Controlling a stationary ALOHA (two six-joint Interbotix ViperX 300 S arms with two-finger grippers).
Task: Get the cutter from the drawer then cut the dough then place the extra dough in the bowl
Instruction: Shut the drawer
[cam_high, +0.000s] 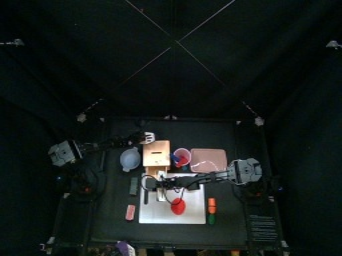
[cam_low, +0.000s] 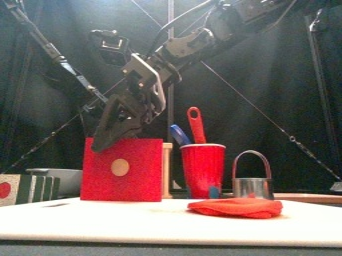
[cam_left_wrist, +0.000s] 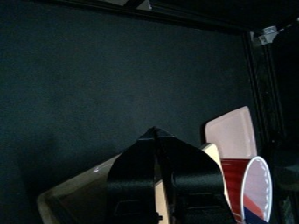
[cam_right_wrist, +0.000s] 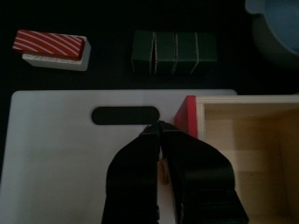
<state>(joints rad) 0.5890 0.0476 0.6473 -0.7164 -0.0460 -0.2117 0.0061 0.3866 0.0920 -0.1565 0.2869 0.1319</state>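
- Black table (cam_high: 227, 235) in a curtained booth, with the white board (cam_right_wrist: 70, 149) under the right gripper (cam_low: 115, 128).
- Right gripper: jaws pinched together with nothing in them. Tips point down just above the red drawer front (cam_low: 123, 172), and the box (cam_right_wrist: 251, 131) is just beside.
- Left gripper (cam_left_wrist: 158, 133): jaws closed, empty, parked just behind the box.
- Cutter (cam_low: 250, 185) is already out, upright on the board, lower than the right gripper and to its right, past the cup (cam_low: 203, 170).
- Dough (cam_low: 237, 207) lies flat just in front of the cutter.
- Cutter is probably light, stiff, smooth metal and could slip or tip. Best hold is the wire handle arching over the top.
- Dough looks soft and floppy. The extra may sag or tear, so pinch it at the rim.
- In the way: the cup with its knives sits between gripper and cutter, so go over or around it.
- Beyond the gripper: sushi roll (cam_right_wrist: 173, 50) and striped toy (cam_right_wrist: 52, 48). Bowl (cam_high: 128, 158) is back-left and tray (cam_high: 207, 158) back-right, all off the path.
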